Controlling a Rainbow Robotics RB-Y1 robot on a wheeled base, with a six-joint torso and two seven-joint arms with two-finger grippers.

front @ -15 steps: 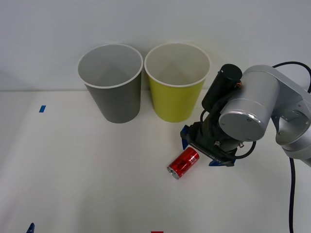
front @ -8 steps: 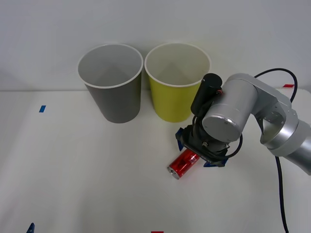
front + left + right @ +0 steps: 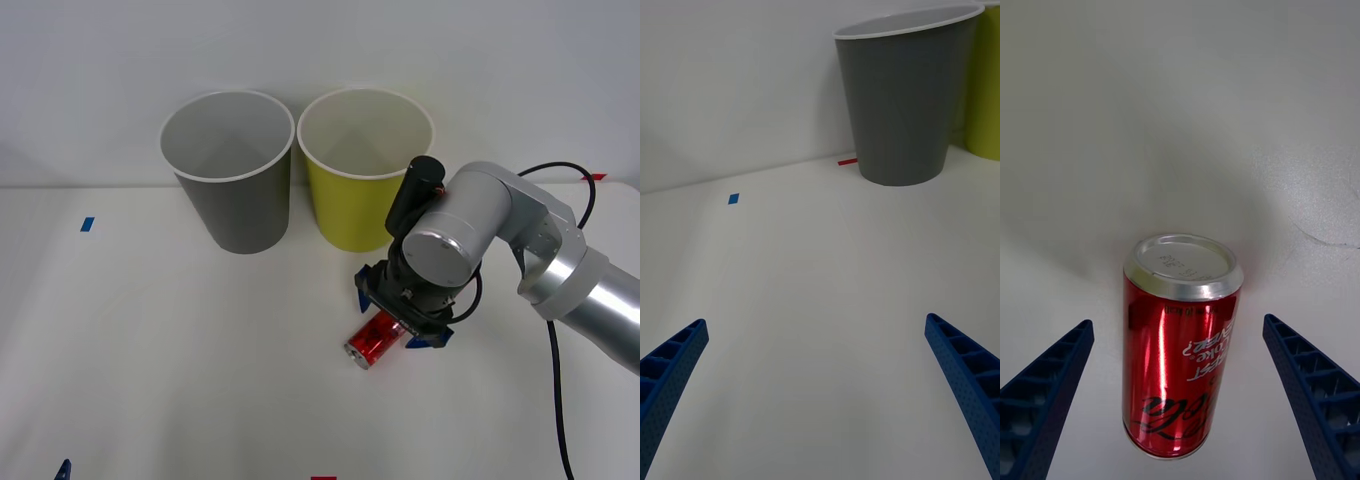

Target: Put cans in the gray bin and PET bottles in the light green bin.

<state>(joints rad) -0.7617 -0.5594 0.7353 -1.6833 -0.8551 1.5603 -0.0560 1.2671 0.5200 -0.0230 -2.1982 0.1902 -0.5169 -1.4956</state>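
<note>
On the white table (image 3: 180, 360), right of centre, the red can (image 3: 371, 340) lies on its side, one silver end toward the camera in the front view. It sits in front of the light green bin (image 3: 362, 200), apart from it.

Right gripper (image 3: 402, 318) is directly over the can's far end, arm reaching in from the right side with a black cable (image 3: 553, 370) trailing off it. Right wrist view: blue ribbed fingers (image 3: 1045, 390) spread wide, one on each side of the can (image 3: 1180, 352), clear gaps on both sides, no contact. The can lies between the fingers, silver end facing toward the wrist camera, dark print on the red body.

Gray bin (image 3: 230, 170) and light green bin stand upright side by side at the back of the table against the wall, rims nearly touching, gray on the left. Both show pale insides.

Left gripper (image 3: 820, 405) sits high over bare table, fingers spread wide, holding nothing; its camera looks toward the gray bin (image 3: 902, 97), with a sliver of the green one at the edge. Small blue tape mark (image 3: 87, 224) on the table to the left of the gray bin.
</note>
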